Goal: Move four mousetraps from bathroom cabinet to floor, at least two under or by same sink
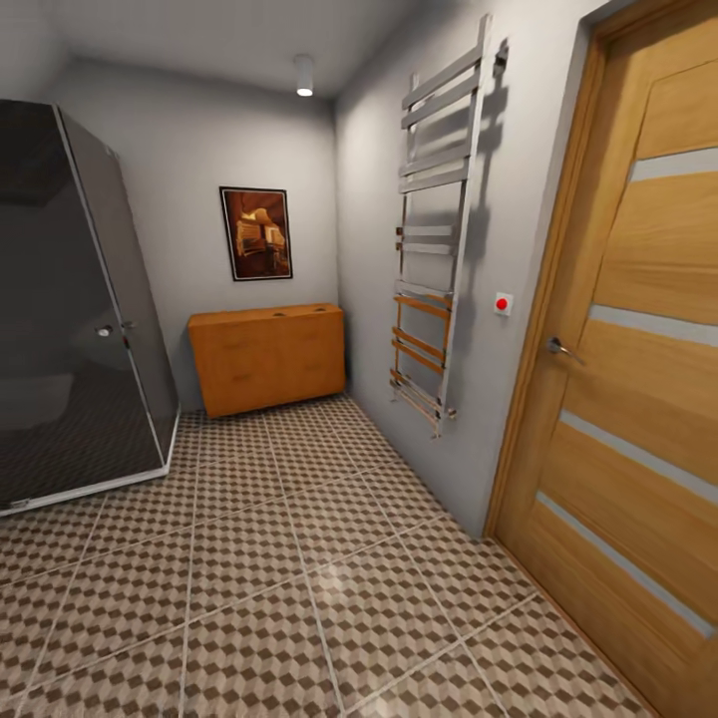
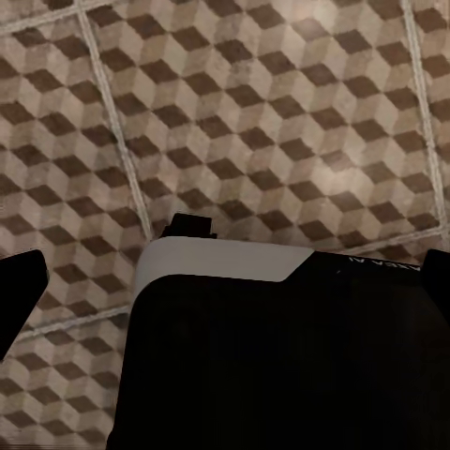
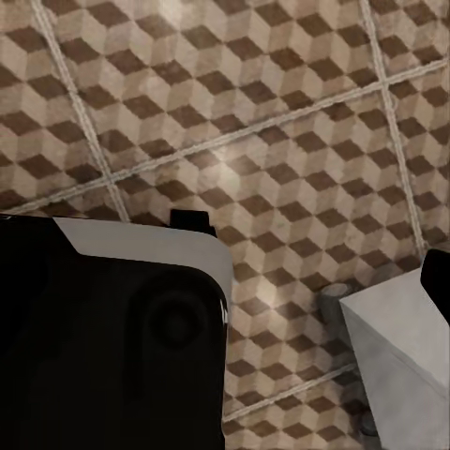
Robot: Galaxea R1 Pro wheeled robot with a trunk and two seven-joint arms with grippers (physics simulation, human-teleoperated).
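Observation:
The orange-brown cabinet (image 1: 267, 359) stands against the far wall, its fronts shut. Cube-patterned bathroom floor (image 1: 299, 558) stretches from me to it. The mousetraps show as small dark shapes on top of the cabinet; the sink is out of view. In the left wrist view my left gripper (image 2: 225, 291) points down at the floor (image 2: 234, 112), with dark fingertips (image 2: 21, 295) at both picture edges, wide apart and holding nothing. My right gripper (image 3: 225, 281) also hangs over the floor (image 3: 262, 122); one fingertip (image 3: 439, 281) shows at the edge, and nothing is held.
A dark glass shower enclosure (image 1: 70, 299) fills the left side. A chrome towel rail (image 1: 434, 229) hangs on the right wall, then a wooden door (image 1: 638, 379). My black-and-white base (image 2: 281, 366) sits under both wrists, beside a pale grey block (image 3: 403, 356).

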